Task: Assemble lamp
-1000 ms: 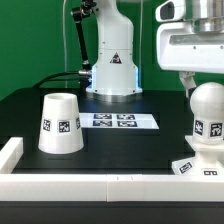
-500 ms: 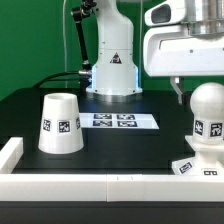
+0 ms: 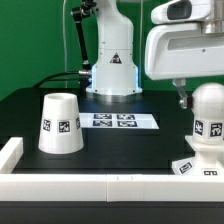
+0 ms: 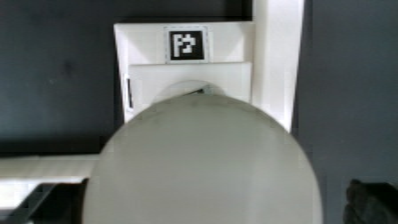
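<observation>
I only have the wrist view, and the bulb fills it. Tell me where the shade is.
Observer: The shade stands wide end down at the exterior view's left, well apart from the bulb.
Operator: Report what lies between them.
Observer: The marker board, lying flat.
Operator: Tell me how close I am.
Observer: One finger hangs right beside the bulb, on the exterior view's left of it. The other is hidden.

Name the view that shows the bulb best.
The exterior view: the bulb shows nearly whole, side-on, tag visible, upright on the base. The wrist view shows only its rounded top, close and blurred.
</observation>
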Available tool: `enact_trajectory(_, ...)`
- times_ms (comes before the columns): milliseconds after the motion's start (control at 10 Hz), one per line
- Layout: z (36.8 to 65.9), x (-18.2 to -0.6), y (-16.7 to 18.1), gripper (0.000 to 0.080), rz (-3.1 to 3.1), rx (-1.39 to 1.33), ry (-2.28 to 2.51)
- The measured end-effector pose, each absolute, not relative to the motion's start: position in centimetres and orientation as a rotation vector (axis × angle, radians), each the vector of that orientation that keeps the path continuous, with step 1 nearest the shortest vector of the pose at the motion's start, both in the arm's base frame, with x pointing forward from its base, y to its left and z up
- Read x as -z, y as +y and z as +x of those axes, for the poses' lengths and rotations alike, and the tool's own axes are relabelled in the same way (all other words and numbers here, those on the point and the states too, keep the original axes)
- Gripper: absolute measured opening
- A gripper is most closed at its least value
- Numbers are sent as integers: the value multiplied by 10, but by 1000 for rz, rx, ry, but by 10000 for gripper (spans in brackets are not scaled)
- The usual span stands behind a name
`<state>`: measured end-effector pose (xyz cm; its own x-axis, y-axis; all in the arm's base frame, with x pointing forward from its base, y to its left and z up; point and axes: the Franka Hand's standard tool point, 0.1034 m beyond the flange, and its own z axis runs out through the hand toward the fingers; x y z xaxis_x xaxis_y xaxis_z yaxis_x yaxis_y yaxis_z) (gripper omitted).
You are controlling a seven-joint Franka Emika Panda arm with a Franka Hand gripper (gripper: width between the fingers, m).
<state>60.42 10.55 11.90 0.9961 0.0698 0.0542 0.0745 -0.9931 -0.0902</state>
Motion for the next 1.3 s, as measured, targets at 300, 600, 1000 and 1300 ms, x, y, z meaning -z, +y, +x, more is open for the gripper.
enact_trajectory(300, 604, -119, 102, 699, -3026, 91, -436)
enact_trajectory(600, 605, -118, 99, 699, -2980, 104, -815)
enact_trajectory(1000, 604, -114, 106, 699, -2778, 114, -1529)
enact_trajectory(1300, 603, -113, 107, 699, -2600, 45, -1893)
